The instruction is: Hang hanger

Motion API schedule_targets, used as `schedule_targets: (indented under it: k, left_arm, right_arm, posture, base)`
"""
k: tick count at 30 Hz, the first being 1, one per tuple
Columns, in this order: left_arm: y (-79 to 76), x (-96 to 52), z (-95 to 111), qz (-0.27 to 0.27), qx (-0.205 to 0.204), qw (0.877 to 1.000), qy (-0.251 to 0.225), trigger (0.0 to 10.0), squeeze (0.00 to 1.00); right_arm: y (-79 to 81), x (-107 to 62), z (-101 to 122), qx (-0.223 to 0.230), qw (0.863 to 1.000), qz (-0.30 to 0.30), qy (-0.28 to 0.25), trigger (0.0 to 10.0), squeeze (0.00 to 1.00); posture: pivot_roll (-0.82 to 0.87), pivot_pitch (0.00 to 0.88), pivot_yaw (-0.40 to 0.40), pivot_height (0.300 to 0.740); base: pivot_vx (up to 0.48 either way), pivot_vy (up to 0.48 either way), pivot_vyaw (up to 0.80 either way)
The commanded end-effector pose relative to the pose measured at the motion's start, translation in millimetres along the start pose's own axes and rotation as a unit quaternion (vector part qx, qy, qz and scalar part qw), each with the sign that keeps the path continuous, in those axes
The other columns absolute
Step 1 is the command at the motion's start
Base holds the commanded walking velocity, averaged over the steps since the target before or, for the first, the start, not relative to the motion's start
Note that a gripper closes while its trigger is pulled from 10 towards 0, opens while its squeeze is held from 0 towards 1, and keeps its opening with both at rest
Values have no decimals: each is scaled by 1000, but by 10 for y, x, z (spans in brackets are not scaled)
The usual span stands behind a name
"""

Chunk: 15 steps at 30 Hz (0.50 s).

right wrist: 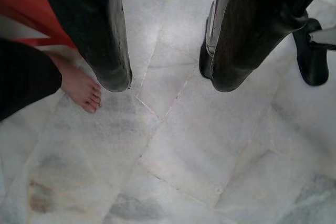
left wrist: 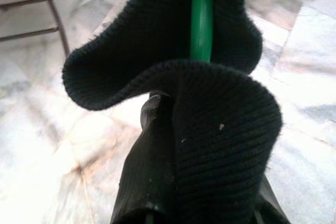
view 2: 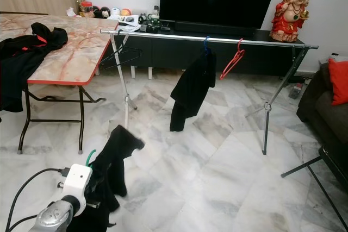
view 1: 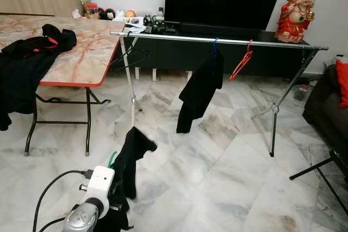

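A green hanger (left wrist: 201,24) carries a black knit garment (left wrist: 215,129), which drapes over it and hides most of it. My left gripper (view 1: 120,180) holds this hanger low at the near left, above the floor, with its fingers covered by the cloth. Only the green hook (view 1: 111,159) sticks out beside the garment (view 1: 130,158). Across the room stands the silver clothes rack (view 1: 174,37), well ahead of the held hanger. On its rail hang a black garment on a blue hanger (view 1: 200,88) and an empty red hanger (view 1: 241,61). My right gripper (right wrist: 165,80) points down at the floor, open and empty.
A folding table (view 1: 81,63) at the left holds black clothes (view 1: 27,58); black empty hangers (view 1: 129,58) hang at the rack's left end. A dark sofa (view 1: 326,107) and a black stand leg (view 1: 321,172) are at the right. A person's bare foot (right wrist: 81,90) is near my right gripper.
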<state>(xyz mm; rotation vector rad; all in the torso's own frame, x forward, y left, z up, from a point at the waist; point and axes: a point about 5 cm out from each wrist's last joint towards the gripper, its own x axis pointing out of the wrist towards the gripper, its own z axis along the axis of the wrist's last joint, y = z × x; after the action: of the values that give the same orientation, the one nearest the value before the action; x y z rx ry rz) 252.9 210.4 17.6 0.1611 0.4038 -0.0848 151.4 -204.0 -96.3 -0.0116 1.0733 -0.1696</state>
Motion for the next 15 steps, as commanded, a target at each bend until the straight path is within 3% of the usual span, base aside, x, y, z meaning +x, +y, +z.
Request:
schedule_targets:
  k: [1,6,11,15]
  left_arm:
    - [49,-57,78,9,-2,999,-38,10000,0]
    - [116,-166,-7,18,11,999,-41,10000,0]
    - [83,-155,-14,12,16,999,-38,10000,0]
    - [-20,-98,31,-6,27,999,-42,10000,0]
  right_arm:
    - [18,5,42,-11,1000,0,-5,10000,0]
    - [-10,9,85,-9,1000,0,-9,10000,0]
    - [-62,10,98,4,1000,-11,-10,10000,0]
    - [-41,7,71,3,1000,-10,-8,10000,0]
  posture:
    - [155,0,-92,740]
    - [173,0,-105,740]
    - [174,0,-101,740]
    - [164,0,-91,740]
  base:
    - [0,0,0]
    - [0,0,0]
    - [0,0,0]
    - [0,359,0]
